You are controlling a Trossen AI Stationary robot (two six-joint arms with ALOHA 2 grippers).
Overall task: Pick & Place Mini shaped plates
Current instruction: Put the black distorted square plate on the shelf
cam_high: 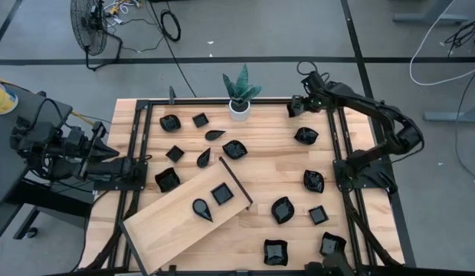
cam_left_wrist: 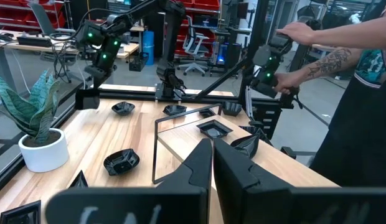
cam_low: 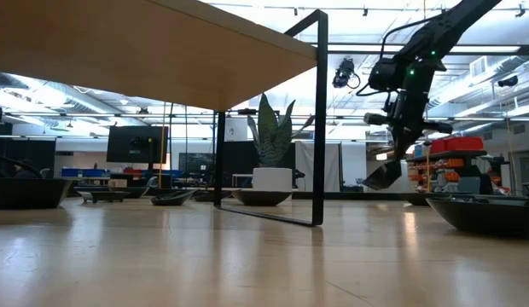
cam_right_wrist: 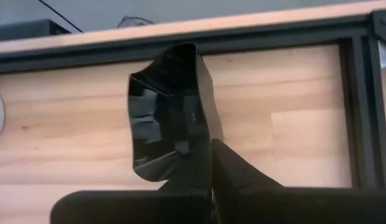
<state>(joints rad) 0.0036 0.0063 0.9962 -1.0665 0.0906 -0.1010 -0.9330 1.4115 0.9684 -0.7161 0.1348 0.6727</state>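
Observation:
My right gripper (cam_high: 296, 107) is over the table's far right part, shut on a glossy black mini plate (cam_right_wrist: 171, 112). The low view shows that plate (cam_low: 382, 176) hanging clear of the table. Several more black mini plates lie flat on the table, such as one (cam_high: 306, 136) near my right gripper and one (cam_high: 170, 122) at the far left. A square plate (cam_high: 221, 193) and a teardrop plate (cam_high: 201, 208) lie on the light wooden board (cam_high: 172, 230). My left gripper (cam_high: 109, 152) waits shut at the table's left edge, holding nothing. My right gripper pinches the plate's rim (cam_right_wrist: 194, 155) between its two fingers. The fingers come from above, slanting down. The plate hangs tilted below the fingertips (cam_low: 392, 162), lifted clear of the table.
A white pot with a green plant (cam_high: 239, 107) stands at the far edge, left of my right gripper. The wooden board lies slantwise on a black frame (cam_low: 320, 119) above the table's near left. Black rails (cam_high: 341, 153) run along both sides. A person's arm (cam_left_wrist: 324, 34) shows beyond the table.

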